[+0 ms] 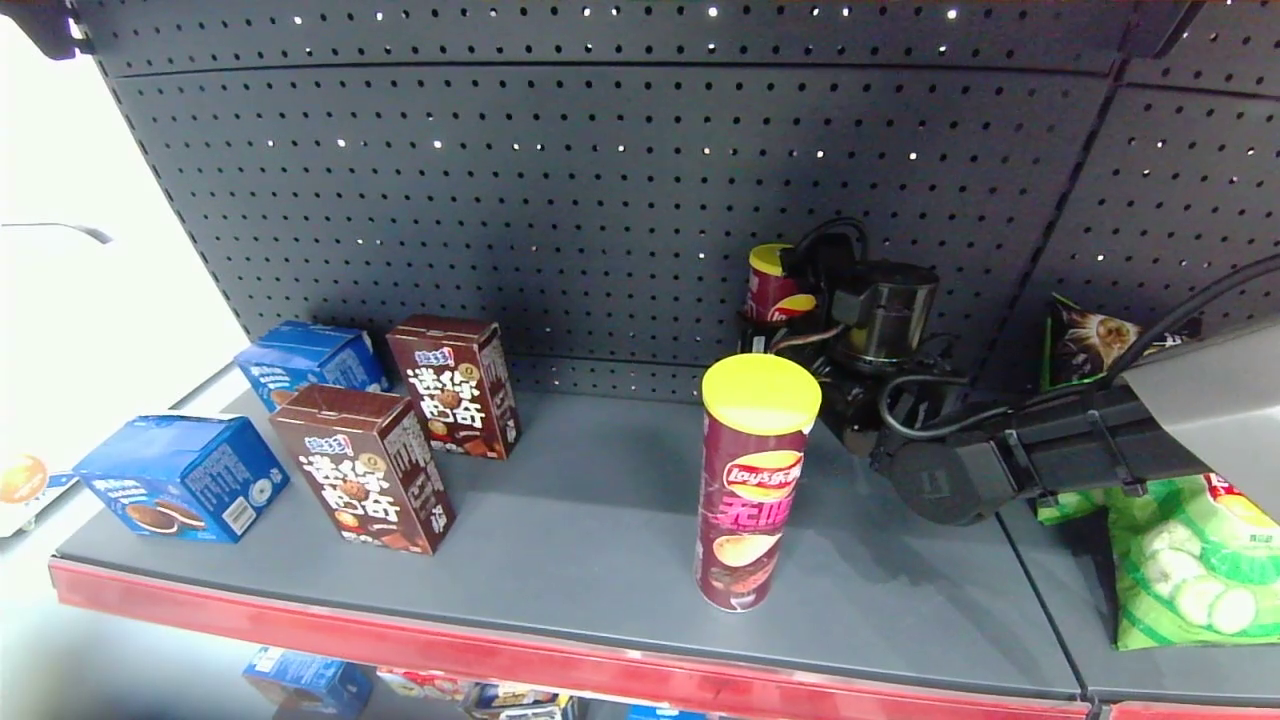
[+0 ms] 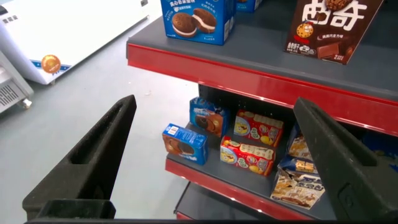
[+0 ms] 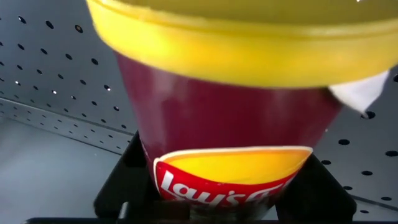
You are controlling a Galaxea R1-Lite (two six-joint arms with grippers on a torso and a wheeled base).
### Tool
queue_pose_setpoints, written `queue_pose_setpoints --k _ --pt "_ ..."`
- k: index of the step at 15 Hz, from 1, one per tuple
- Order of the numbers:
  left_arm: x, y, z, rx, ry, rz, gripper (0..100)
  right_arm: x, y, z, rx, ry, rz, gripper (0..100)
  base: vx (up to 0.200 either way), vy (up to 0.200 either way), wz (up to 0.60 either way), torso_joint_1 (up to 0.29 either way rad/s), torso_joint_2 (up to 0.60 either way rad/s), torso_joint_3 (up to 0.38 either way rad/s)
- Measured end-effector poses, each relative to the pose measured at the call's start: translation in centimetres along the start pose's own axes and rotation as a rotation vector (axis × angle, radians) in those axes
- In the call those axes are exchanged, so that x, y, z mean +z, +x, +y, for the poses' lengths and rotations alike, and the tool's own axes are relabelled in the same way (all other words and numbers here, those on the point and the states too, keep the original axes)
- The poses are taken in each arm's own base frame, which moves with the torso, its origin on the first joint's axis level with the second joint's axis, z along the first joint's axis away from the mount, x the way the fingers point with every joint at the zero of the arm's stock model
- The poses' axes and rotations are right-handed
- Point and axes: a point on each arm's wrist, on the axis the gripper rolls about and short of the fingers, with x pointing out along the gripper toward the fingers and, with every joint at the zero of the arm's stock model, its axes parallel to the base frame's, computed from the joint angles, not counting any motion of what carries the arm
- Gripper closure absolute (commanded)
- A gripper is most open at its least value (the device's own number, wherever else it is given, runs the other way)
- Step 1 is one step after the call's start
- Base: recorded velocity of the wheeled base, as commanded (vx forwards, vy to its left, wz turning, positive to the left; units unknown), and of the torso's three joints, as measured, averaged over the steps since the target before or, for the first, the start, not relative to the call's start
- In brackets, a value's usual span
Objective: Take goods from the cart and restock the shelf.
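Head view: a grey shelf (image 1: 600,520) with a red front edge and a black pegboard (image 1: 560,200) behind. At its left end stand 2 blue cookie boxes (image 1: 185,478) and 2 brown cookie boxes (image 1: 365,465), each pair set one behind the other. Near the middle, toward the front edge, a standing chip can (image 1: 752,480) with a yellow lid is upright and free. Behind it, close to the pegboard, the right gripper (image 1: 790,315) is clamped on a held chip can (image 1: 772,285), roughly upright. On the next shelf section to the right lies a green chip bag (image 1: 1190,560).

Left wrist view: the left gripper (image 2: 208,165) hangs in front of the shelf's red edge, its 2 black fingers (image 2: 87,162) wide apart with nothing between them. Below the red edge sit small snack boxes (image 2: 249,143).

Right wrist view: the held chip can (image 3: 230,118) sits between the right gripper's fingers (image 3: 121,180), yellow lid nearest the camera, with the pegboard behind it.
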Motion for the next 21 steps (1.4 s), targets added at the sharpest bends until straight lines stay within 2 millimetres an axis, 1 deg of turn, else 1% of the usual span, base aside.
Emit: queue_pose_setpoints --k 3,4,9,13,16,21 --pt "0.0 0.0 0.0 0.000 0.000 0.000 0 0.0 0.1 -0.1 -0.003 -0.001 -0.001 100 0.000 0.000 0.00 0.000 0.00 0.000" --pt "0.0 0.0 0.0 0.000 0.000 0.000 0 -0.1 0.2 -0.2 -0.004 -0.002 -0.001 0 0.000 0.000 0.00 0.000 0.00 0.000" --pt "0.0 0.0 0.0 0.000 0.000 0.000 0 -0.3 -0.1 -0.3 0.000 -0.005 0.013 0 0.000 0.000 0.00 0.000 0.00 0.000" --pt "0.0 0.0 0.0 0.000 0.000 0.000 0 -0.1 -1.2 -0.8 -0.007 -0.007 0.035 0 0.000 0.000 0.00 0.000 0.00 0.000" --pt "0.0 0.0 0.0 0.000 0.000 0.000 0 0.1 -3.2 -1.4 -0.002 -0.017 0.065 0 0.000 0.000 0.00 0.000 0.00 0.000" --pt "0.0 0.0 0.0 0.000 0.000 0.000 0 0.5 -7.8 -3.0 0.015 -0.032 0.112 0 0.000 0.000 0.00 0.000 0.00 0.000"
